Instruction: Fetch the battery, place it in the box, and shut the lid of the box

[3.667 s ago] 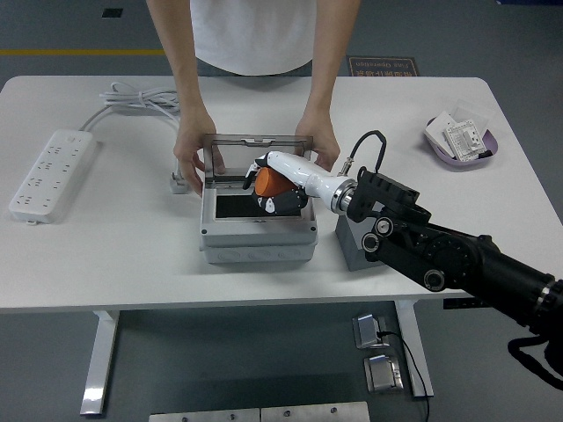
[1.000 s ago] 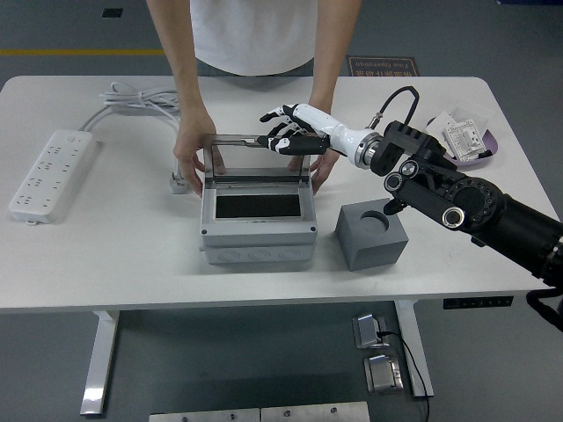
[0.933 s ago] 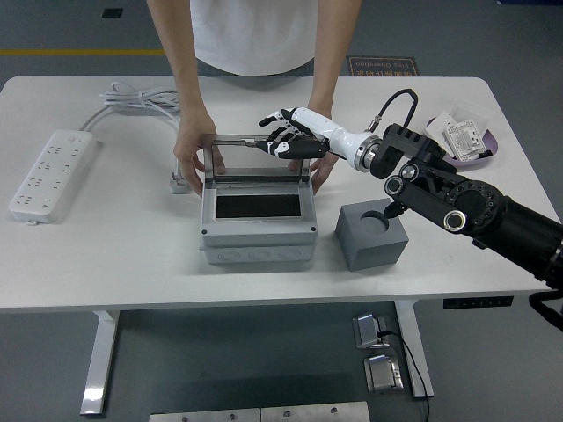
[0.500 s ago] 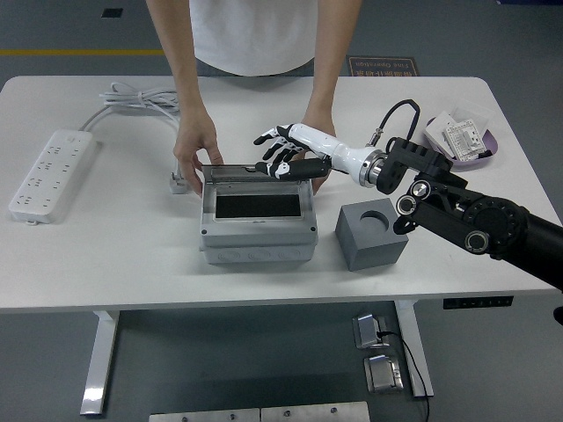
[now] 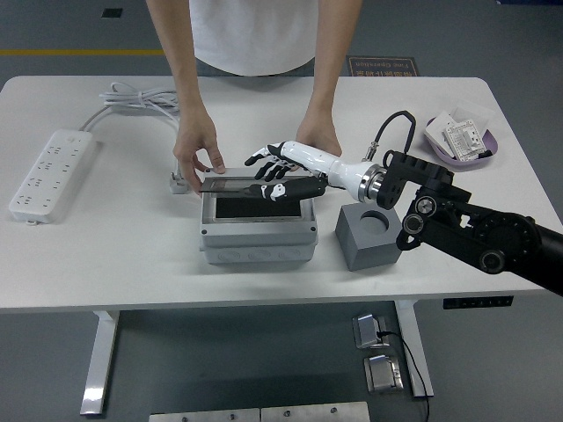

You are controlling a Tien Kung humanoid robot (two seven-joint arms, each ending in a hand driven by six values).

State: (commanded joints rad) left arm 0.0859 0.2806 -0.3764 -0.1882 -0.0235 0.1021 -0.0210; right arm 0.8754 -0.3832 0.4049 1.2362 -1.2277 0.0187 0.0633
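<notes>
The robot's right white-and-black hand (image 5: pixel 283 169), fingers spread and grasping nothing, rests on the dark translucent lid (image 5: pixel 233 185), still partly raised over the grey plastic box (image 5: pixel 257 236).

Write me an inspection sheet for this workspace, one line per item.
Surface: white table, bare along the near edge.
Job's things: grey box; its lid partly lowered, still tilted up; battery not visible.
Clutter: grey block with a round hole; purple tray holding small packets.
Grippers: right hand, fingers spread, resting on the lid; left hand not in view.
Cables: white power strip and its coiled cord, far left.
Surroundings: a person at the far side, one hand by the box's left rear, the other behind the robot's hand.
</notes>
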